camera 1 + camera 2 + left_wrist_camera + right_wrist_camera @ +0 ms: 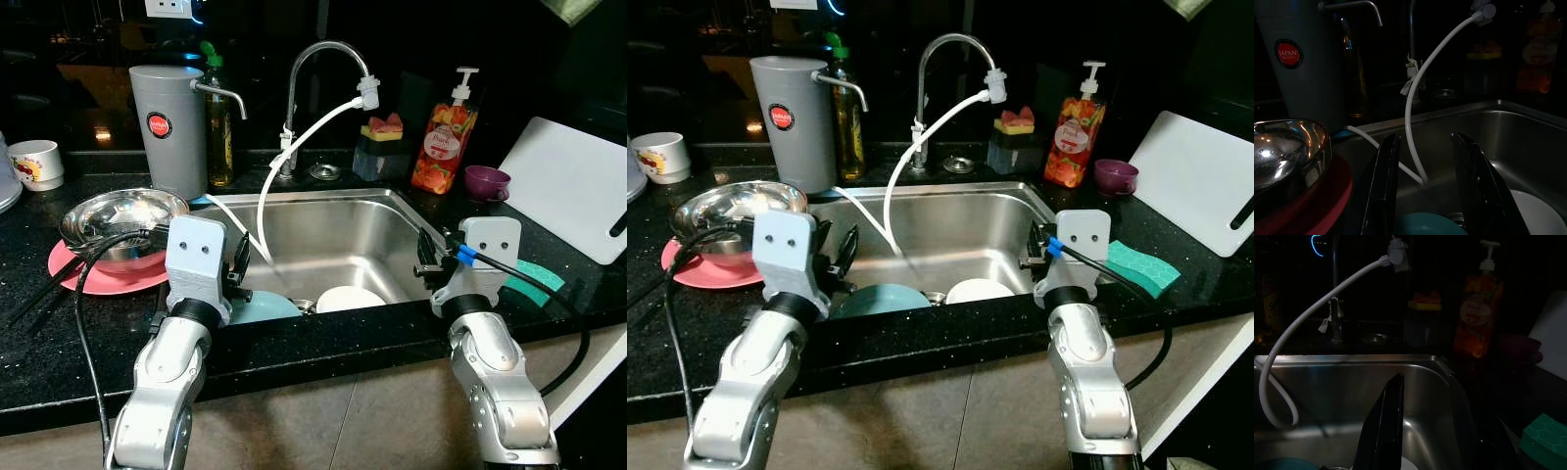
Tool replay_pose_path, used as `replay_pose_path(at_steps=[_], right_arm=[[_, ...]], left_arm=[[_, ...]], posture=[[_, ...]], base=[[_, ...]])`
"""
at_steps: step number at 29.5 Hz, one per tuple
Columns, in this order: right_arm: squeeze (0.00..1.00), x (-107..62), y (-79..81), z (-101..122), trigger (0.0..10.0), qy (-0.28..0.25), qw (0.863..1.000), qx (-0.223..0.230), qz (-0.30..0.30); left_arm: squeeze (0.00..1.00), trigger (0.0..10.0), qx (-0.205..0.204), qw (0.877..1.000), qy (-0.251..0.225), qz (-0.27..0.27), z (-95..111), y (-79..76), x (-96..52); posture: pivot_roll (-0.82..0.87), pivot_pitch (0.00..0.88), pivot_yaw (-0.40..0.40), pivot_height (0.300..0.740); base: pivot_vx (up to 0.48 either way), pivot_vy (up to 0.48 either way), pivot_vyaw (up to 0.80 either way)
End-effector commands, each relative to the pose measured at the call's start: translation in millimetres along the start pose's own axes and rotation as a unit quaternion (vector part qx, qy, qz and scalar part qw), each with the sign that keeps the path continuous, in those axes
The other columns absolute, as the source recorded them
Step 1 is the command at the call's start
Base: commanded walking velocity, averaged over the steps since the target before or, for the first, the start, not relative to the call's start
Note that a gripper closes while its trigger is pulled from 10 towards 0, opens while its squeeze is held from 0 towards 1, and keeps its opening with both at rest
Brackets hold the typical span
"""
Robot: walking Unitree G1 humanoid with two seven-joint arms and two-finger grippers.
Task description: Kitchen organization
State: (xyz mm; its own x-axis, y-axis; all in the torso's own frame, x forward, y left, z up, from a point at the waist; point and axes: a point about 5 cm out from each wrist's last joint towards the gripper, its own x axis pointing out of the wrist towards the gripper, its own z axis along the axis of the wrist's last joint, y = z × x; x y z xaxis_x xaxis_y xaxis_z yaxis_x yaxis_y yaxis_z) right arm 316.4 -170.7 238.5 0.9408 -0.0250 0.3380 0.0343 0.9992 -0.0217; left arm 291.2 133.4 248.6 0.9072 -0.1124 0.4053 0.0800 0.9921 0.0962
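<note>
Sink holds teal plate below open left claw.

Speckled black counter. Steel sink holds teal plate and white plate. Pink plate under steel bowl. Teal sponge. Orange soap bottle. Purple cup. Grey canister, red badge.

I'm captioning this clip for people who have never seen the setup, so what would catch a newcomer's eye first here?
Probably the stainless steel sink set in the black counter, with a white hose looping from the curved chrome tap into it and a teal dish beside a white dish at the bottom. The left end effector and right end effector both hang open over its front edge. Left of it, a shiny steel bowl sits on a pink plate.
</note>
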Motion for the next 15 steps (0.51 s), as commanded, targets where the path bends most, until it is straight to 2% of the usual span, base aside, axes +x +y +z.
replay_pose_path(at_steps=[1,11,15], right_arm=[[0.0,-0.4,-2.0,0,10.0,0.005,1.0,-0.005,-0.002],[0.0,-1.0,-4.4,-3,10.0,0.013,1.0,-0.01,0.0],[0.0,-5.3,-0.8,-10,10.0,0.026,1.0,-0.011,0.006]], left_arm=[[0.0,10.0,-0.006,1.0,0.008,-0.001,-5,-1.1,-0.6],[0.0,10.0,-0.007,1.0,0.007,0.004,-5,-1.4,-0.3],[0.0,10.0,-0.009,1.0,0.012,0.005,-9,-1.7,-0.9]], posture=[[0.1,0.071,-0.087,0.74],[0.08,0.065,-0.106,0.74],[0.06,0.057,-0.097,0.74]], base=[[0.0,0.0,0.0],[0.0,0.0,0.0],[0.0,0.0,0.0]])
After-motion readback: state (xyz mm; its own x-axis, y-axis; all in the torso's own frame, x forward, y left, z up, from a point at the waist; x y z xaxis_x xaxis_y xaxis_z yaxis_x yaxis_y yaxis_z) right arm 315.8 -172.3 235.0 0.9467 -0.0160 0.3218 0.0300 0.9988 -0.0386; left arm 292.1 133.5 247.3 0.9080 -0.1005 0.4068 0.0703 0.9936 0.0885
